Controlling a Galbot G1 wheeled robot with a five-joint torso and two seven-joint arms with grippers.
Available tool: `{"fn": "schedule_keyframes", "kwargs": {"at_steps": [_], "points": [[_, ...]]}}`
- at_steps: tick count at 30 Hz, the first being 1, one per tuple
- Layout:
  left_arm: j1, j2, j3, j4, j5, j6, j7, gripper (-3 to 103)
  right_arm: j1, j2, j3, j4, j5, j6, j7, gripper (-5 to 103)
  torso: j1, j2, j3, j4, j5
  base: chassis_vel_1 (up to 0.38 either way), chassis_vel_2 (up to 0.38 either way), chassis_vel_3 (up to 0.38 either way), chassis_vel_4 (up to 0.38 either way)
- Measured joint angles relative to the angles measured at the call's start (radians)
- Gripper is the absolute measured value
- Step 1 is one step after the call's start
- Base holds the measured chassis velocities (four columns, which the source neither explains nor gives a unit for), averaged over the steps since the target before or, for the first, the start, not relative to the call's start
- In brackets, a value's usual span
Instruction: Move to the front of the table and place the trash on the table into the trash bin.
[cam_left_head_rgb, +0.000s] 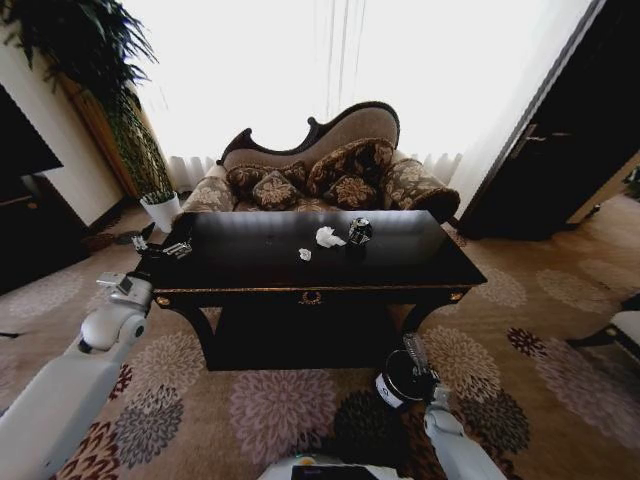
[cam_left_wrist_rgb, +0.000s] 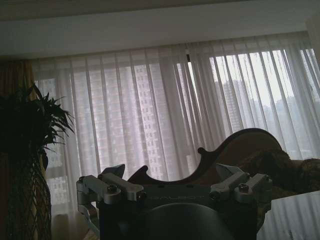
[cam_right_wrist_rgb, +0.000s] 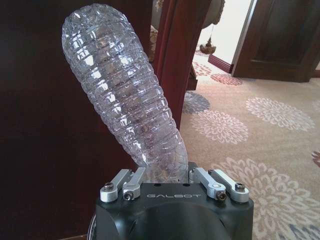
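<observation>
- The bench (cam_left_head_rgb: 400, 262), glossy black with a gold ornament at its front centre, stands across the middle of the head view, with a patterned sofa (cam_left_head_rgb: 330, 170) just behind it.
- On the benchtop, right of centre, lies a crumpled white paper wad (cam_left_head_rgb: 327, 237); a dark shiny can (cam_left_head_rgb: 359, 231) stands just beside it on the right.
- A smaller white scrap (cam_left_head_rgb: 305, 254) lies a little nearer the front edge, apart from the wad.
- The bin (cam_left_head_rgb: 398, 383), a small black bucket with a white label, sits on the flowered carpet (cam_left_head_rgb: 540, 370) in front of the bench's right front leg.
- The right hand (cam_right_wrist_rgb: 162, 176) is opening at the neck of a clear ribbed plastic bottle (cam_right_wrist_rgb: 125, 95); its fingers (cam_right_wrist_rgb: 131, 181) stand close on either side of the bottle.
- In the head view that bottle (cam_left_head_rgb: 416, 352) stands up from the right hand (cam_left_head_rgb: 428, 383), low by the bin's right rim, touching or just over it; I cannot tell which.
- In the right wrist view the bottle tilts up against the dark front of the bench, with a leg (cam_right_wrist_rgb: 172, 60) just behind.
- The left hand (cam_left_head_rgb: 170, 245) is at the bench's left end, well above the top; dark on dark, and there I cannot tell how its fingers stand.
- In the left wrist view the left hand (cam_left_wrist_rgb: 172, 182) points toward the curtained window (cam_left_wrist_rgb: 165, 110) with its fingers (cam_left_wrist_rgb: 115, 172) wide apart and nothing between them.
- A plant in a white pot (cam_left_head_rgb: 161, 210) stands on the floor behind the bench's left end.
</observation>
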Motion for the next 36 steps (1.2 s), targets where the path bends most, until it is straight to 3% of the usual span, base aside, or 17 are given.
{"fn": "schedule_keyframes", "kwargs": {"at_steps": [2, 3, 6, 9, 11, 16, 20, 22, 26, 30, 34, 36], "points": [[0.0, 0.0, 0.0, 0.0, 0.0, 0.0, 0.0, 100, 0.0, 0.0, 0.0, -0.004, -0.007, 0.004, -0.002, 25, 0.0, 0.0, 0.0, -0.0001, 0.0, 0.0, 0.0, 0.0, 0.0], [0.0, 0.0, 0.0, 0.0, 0.0, 0.0, 0.0, 100, 0.0, 0.002, 0.001, -0.009, -0.016, 0.008, -0.005, 36, 0.0, 0.0, 0.0, 0.0, 0.0, 0.0, 0.0, 0.0, 0.0], [0.0, 0.0, 0.0, 0.0, 0.0, 0.0, 0.0, 100, 0.003, 0.005, 0.002, -0.013, -0.021, 0.011, -0.006, 41, 0.0, 0.0, 0.0, 0.0001, 0.0, 0.0, 0.0, 0.0, 0.0], [0.0, 0.0, 0.0, 0.0, 0.0, 0.001, -0.001, 100, 0.008, 0.011, 0.003, -0.015, -0.034, 0.012, -0.006, 57, 0.0, 0.0, 0.0, 0.0002, 0.0, 0.0, 0.0, 0.0, 0.0], [0.0, 0.0, 0.0, 0.0, 0.0, 0.001, -0.001, 100, 0.008, 0.012, 0.003, -0.015, -0.038, 0.012, -0.006, 57, 0.0, 0.0, 0.0, 0.0002, 0.0, 0.0, 0.0, 0.0, 0.0], [0.0, 0.0, 0.0, 0.0, 0.0, 0.001, -0.001, 100, 0.001, 0.015, 0.002, -0.009, -0.047, 0.013, -0.007, 84, 0.0, 0.0, 0.0, 0.0001, 0.0, 0.0, 0.0, 0.0, 0.0], [0.0, 0.0, 0.0, 0.0, 0.0, 0.001, -0.001, 100, -0.007, 0.018, 0.002, -0.003, -0.059, 0.017, -0.007, 90, 0.0, 0.0, 0.0, 0.0002, 0.0, 0.0, 0.0, 0.0, 0.0], [0.0, 0.0, 0.0, 0.0, 0.0, 0.001, -0.001, 100, -0.019, 0.021, 0.002, 0.013, -0.063, 0.018, -0.006, 98, 0.0, 0.0, 0.0, 0.0001, 0.0, 0.0, 0.0, 0.0, 0.0], [0.0, 0.0, 0.0, 0.0, 0.0, 0.001, -0.001, 100, -0.062, 0.031, 0.005, 0.084, -0.057, 0.011, 0.0, 100, 0.0, 0.0, 0.0, 0.0003, 0.0, 0.0, 0.0, 0.0, 0.0], [0.0, 0.0, 0.0, 0.0, 0.0, 0.001, -0.001, 100, -0.179, 0.065, 0.008, 0.269, -0.037, -0.017, 0.009, 100, 0.0, 0.0, 0.0, 0.0005, 0.0001, 0.0, 0.0, 0.0, 0.0], [0.0, 0.0, 0.001, 0.0, 0.0, 0.001, -0.001, 100, -0.357, 0.12, 0.04, 0.582, 0.016, -0.047, 0.015, 100, 0.0, 0.0, 0.0, 0.0, -0.0006, 0.0, 0.0, 0.0, 0.0], [0.0, 0.0, 0.001, 0.0, 0.0, 0.001, -0.001, 100, -0.382, 0.128, 0.046, 0.624, 0.022, -0.049, 0.017, 100, 0.0, 0.0, 0.0, 0.0001, -0.0003, 0.0, 0.0, 0.0, 0.0]]}}
